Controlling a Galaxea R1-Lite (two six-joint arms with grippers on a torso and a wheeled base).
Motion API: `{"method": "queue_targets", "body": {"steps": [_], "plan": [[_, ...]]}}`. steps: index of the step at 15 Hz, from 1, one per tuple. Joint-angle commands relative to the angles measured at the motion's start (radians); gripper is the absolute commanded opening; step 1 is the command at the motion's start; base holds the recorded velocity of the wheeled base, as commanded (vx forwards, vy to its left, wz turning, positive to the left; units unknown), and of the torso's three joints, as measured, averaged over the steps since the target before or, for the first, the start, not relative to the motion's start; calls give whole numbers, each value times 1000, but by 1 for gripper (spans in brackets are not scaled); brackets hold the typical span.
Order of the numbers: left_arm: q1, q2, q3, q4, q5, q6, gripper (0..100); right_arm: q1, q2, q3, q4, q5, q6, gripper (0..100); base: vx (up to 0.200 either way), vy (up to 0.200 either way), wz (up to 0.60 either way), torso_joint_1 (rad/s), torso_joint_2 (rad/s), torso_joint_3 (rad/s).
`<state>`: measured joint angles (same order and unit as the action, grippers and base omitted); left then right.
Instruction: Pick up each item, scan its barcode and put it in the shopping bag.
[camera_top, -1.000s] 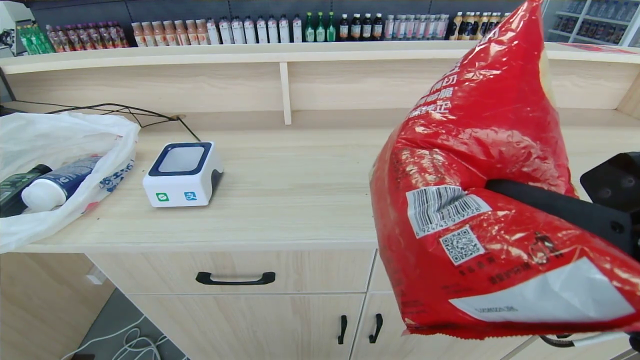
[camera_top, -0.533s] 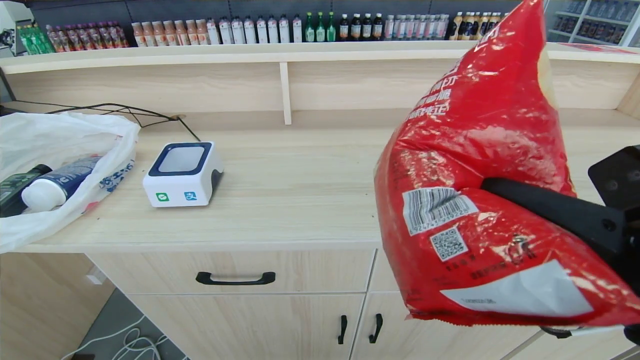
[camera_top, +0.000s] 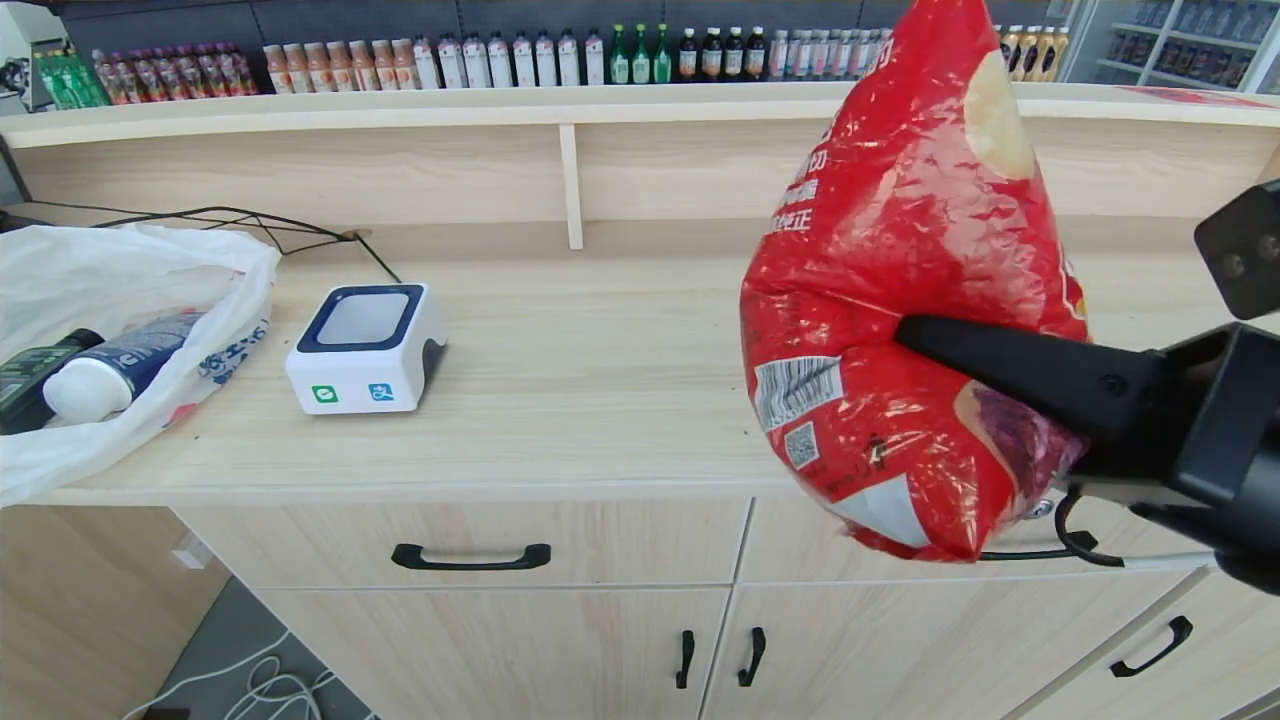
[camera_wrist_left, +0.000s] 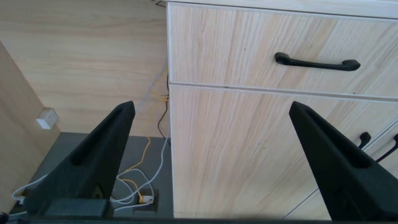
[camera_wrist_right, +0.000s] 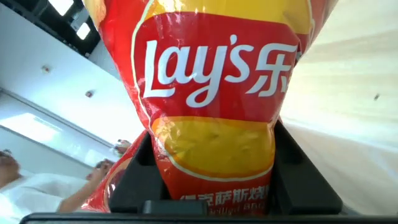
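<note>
Red crisp bag (camera_top: 900, 290) held up in the air at the right, over the near edge of the worktop (camera_top: 600, 400) and well apart from everything standing on it. Right hand (camera_top: 925, 345) clamped across the bag's lower middle: one black finger lies across its near face, and from the wrist the fingers (camera_wrist_right: 134, 180) stand on either side, pinching the foil in. Bag upright, top tilted slightly to the right. White barcode (camera_top: 797, 390) on the lower left of the near face, with a small square code just under it.

Scanner (camera_top: 365, 348), a white box with a blue-framed window on top, sits on the worktop left of centre. A black cable (camera_top: 250, 222) runs from it toward the far left.

White plastic shopping bag (camera_top: 140, 270) lies slumped at the left end of the worktop, mouth toward the near left. Inside it are a white-capped bottle (camera_top: 110, 375) with a blue label, lying on its side, and a dark item (camera_top: 30, 385) touching it on the left.

Left hand (camera_wrist_left: 211, 109) hangs low before the pale wood cupboard front (camera_wrist_left: 249, 155), fingers wide apart, with the black drawer handle (camera_wrist_left: 317, 62) beyond.

Rows of drinks bottles (camera_top: 600, 55) line the far shelf.
</note>
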<state>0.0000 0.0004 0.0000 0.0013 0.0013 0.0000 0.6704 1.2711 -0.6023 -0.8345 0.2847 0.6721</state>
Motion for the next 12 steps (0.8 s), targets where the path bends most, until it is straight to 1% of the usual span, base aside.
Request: {"method": "queue_targets", "body": {"steps": [1,3,4,5,7,9,10,11,12], "plan": [[0,0,0,0,0,0,100,-5,4,-33,46,-1,-71,0,0,0,0,0,0,0],[0,0,0,0,0,0,100,14,30,-36,35,-2,-177,0,0,0,0,0,0,0],[0,0,0,0,0,0,100,14,30,-34,32,-4,-187,0,0,0,0,0,0,0],[0,0,0,0,0,0,100,14,31,-16,29,-52,-306,0,0,0,0,0,0,0],[0,0,0,0,0,0,100,14,25,38,28,-162,-419,0,0,0,0,0,0,0],[0,0,0,0,0,0,100,9,31,41,8,-249,-579,0,0,0,0,0,0,0],[0,0,0,0,0,0,100,6,45,49,-41,-260,-611,0,0,0,0,0,0,0],[0,0,0,-1,0,0,100,-6,83,59,-129,-282,-643,0,0,0,0,0,0,0],[0,0,0,0,0,0,100,-52,137,61,-242,-292,-687,0,0,0,0,0,0,0]]}}
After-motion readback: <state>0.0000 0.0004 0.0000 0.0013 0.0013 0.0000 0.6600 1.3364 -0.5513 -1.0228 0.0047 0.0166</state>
